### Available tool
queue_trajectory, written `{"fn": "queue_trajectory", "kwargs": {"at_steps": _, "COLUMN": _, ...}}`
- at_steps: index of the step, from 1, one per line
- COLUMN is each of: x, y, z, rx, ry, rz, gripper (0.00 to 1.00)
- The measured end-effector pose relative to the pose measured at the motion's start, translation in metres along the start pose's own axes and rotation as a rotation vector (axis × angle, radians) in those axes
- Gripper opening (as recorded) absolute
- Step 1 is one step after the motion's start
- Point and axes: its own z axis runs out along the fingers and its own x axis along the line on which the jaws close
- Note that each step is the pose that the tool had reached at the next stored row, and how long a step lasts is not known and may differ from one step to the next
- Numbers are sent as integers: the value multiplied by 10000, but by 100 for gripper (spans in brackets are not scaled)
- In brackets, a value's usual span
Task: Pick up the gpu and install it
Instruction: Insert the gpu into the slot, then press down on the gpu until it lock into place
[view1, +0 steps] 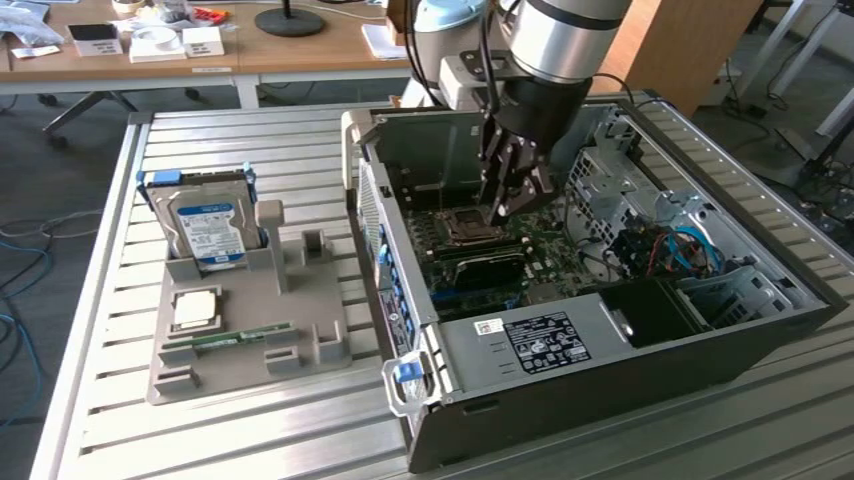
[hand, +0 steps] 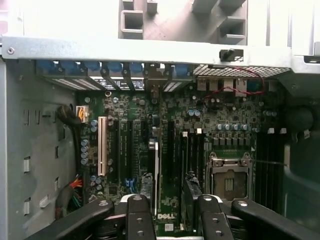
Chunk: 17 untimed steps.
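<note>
Black gripper (view1: 514, 205): jaws wide apart, holding nothing
gpu (view1: 487, 268): just beneath gripper, on edge on motherboard (view1: 567, 265)
Long axis: parallel to the expansion slots

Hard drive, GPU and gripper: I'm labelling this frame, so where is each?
hard drive (view1: 208, 232): exterior view, on its blue-white label.
GPU (view1: 489, 264): exterior view, on the dark card's top edge inside the case.
gripper (view1: 518, 205): exterior view, midway between its fingertips, above the motherboard.

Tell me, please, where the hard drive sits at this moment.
In the exterior view, the hard drive stands upright at the far end of the grey holder, on the exterior view's left, beside the open computer case.
</note>
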Motion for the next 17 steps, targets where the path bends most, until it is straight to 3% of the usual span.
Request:
{"fn": "queue_trajectory", "kwargs": {"at_steps": 7, "x": 9, "y": -4, "z": 75, "rx": -8, "ry": 4, "rz": -121, "gripper": 40}}
{"fn": "queue_trajectory", "kwargs": {"at_steps": 17, "x": 9, "y": -4, "z": 79, "rx": -8, "ry": 4, "rz": -122, "gripper": 40}}
